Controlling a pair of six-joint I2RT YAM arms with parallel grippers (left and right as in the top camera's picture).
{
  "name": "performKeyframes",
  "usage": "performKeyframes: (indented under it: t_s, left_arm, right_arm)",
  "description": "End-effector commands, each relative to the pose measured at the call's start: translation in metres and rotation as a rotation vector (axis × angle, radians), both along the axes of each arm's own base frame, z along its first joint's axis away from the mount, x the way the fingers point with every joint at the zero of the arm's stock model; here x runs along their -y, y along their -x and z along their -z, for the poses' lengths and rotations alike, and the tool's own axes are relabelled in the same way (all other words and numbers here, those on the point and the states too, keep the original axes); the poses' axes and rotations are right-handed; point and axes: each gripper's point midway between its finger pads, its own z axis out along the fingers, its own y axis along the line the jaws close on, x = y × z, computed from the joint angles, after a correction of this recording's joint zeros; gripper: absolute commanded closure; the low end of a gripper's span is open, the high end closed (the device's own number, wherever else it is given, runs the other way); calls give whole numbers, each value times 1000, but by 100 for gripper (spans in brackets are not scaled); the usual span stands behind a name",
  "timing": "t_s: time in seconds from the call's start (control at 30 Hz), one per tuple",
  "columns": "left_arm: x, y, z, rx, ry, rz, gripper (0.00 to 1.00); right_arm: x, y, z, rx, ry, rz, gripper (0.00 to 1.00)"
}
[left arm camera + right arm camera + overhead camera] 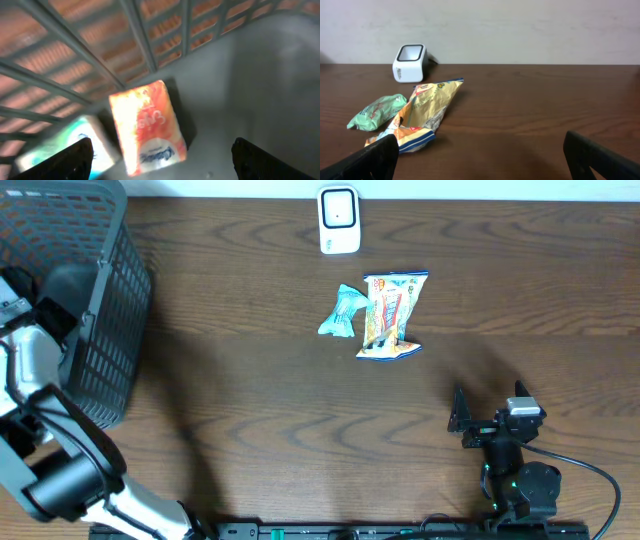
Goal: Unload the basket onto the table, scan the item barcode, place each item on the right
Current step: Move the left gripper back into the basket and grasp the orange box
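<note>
— Dark wood-grain table (250,380) was seen from above, with a pale wall behind it in the right wrist view. What was noted of the containers?

— One grey mesh basket (100,330) was found at the far left corner. Two packets were seen on its floor against the mesh wall: an orange-and-white packet (147,127) and, just beside it, a green-and-white packet (65,145) (both were blurred, so no print could be read).

— And the claws?

— The left gripper (162,142) was seen inside the basket above those packets, its fingers spread wide with nothing caught between them. The right gripper (480,137) was seen low near the table's front edge, equally spread and empty.

— Where were the things for scanning?

— A white scanner (339,220) was stood at the table's far edge. Just in front of it a yellow snack bag (390,315) was laid flat, and a small teal packet (342,312) was laid against its left side. Both were lying on the bare wood, well apart from the basket.
</note>
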Motion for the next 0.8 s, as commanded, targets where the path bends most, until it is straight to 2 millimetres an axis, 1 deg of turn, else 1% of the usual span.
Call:
performKeyframes:
  t_s: [0.0, 0.1, 0.2, 0.37, 0.4, 0.43, 0.47, 0.57, 0.63, 0.73, 0.77]
  left_arm:
    - [-7, -7, 15, 62, 43, -105, 13]
    - [-14, -6, 30, 34, 20, -129, 13]
    - [-24, -1, 37, 4, -28, -168, 13]
    - [-26, -4, 50, 0, -26, -169, 15]
    - [-26, -4, 53, -5, -23, -169, 19]
    - [-26, -3, 56, -10, -20, -168, 26]
    - [-25, -2, 62, -23, -12, -168, 40]
    - [-22, 2, 68, -49, 6, -165, 56]
    - [-21, 3, 68, -54, 8, -165, 71]
    - [-20, 4, 61, -50, 5, -165, 92]
    - [-20, 4, 56, -45, 3, -165, 92]
  right_arm:
    - [3, 0, 2, -6, -10, 13, 1]
    - [3, 0, 2, -6, -10, 13, 1]
    - [3, 0, 2, -6, -10, 13, 1]
    - [3, 0, 2, -6, -10, 13, 1]
    - [3, 0, 2, -6, -10, 13, 1]
    - [3, 0, 2, -6, -10, 13, 1]
    - [3, 0, 2, -6, -10, 13, 1]
    - [3, 0, 2, -6, -10, 13, 1]
    - [3, 0, 2, -6, -10, 13, 1]
    - [3, 0, 2, -6, -10, 13, 1]
    - [3, 0, 2, -6, -10, 13, 1]
